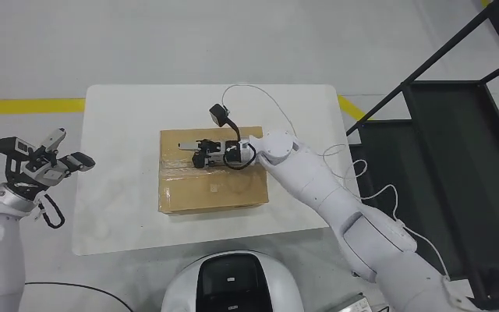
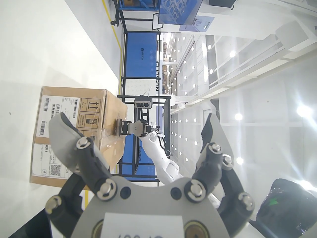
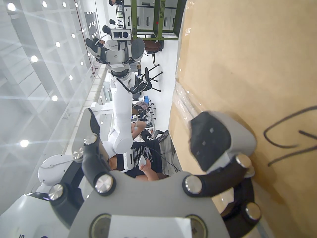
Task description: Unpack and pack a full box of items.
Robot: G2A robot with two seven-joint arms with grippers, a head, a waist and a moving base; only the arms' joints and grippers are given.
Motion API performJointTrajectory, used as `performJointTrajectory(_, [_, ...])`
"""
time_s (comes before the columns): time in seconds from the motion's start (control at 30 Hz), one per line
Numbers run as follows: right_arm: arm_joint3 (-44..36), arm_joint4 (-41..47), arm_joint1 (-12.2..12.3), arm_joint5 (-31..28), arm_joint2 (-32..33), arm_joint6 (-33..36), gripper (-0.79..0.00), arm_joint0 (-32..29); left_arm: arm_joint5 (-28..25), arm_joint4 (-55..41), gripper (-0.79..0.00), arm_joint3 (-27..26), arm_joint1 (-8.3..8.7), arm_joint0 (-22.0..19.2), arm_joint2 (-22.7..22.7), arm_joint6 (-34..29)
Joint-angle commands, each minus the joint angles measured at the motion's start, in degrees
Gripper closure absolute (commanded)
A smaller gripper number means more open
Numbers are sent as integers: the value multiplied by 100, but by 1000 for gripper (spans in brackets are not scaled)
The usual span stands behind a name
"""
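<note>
A closed cardboard box, its seam sealed with clear tape, sits in the middle of the white table. My right gripper lies over the box top near its far-left part, open, with one finger resting flat against the cardboard beside the tape. Nothing is between its fingers. My left gripper hangs open beyond the table's left edge, well away from the box. In the left wrist view the open left gripper faces the labelled end of the box, with the right gripper on the box top.
A black metal stair frame stands close to the table's right side. A thin white cable loops from the right wrist over the table's far part. A yellow floor line runs behind the table.
</note>
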Motion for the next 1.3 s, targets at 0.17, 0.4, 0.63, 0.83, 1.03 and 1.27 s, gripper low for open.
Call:
performJointTrajectory(0.17, [-1756,-595,448,764,717,-67,-785,-956,-41,-26,-785,24,6,-29,132,24])
performJointTrajectory(0.4, [-2292,-688,618,1184,1073,-20,-785,-1471,-65,-5,-785,0,17,-58,247,33])
performJointTrajectory(0.63, [-2348,-947,728,1468,1349,-203,-785,-1664,-76,85,-785,25,10,-141,492,147])
performJointTrajectory(0.83, [-2509,-1210,829,1609,1576,-262,-785,-1854,-70,97,-785,26,8,-165,627,212])
performJointTrajectory(1.03, [-3093,-1559,1033,1867,2116,-208,-785,-2342,-58,106,-785,36,4,-216,779,247])
performJointTrajectory(1.27, [-3540,-1659,1288,2122,3096,-189,-785,-3028,-6,46,-785,95,-11,-256,985,266])
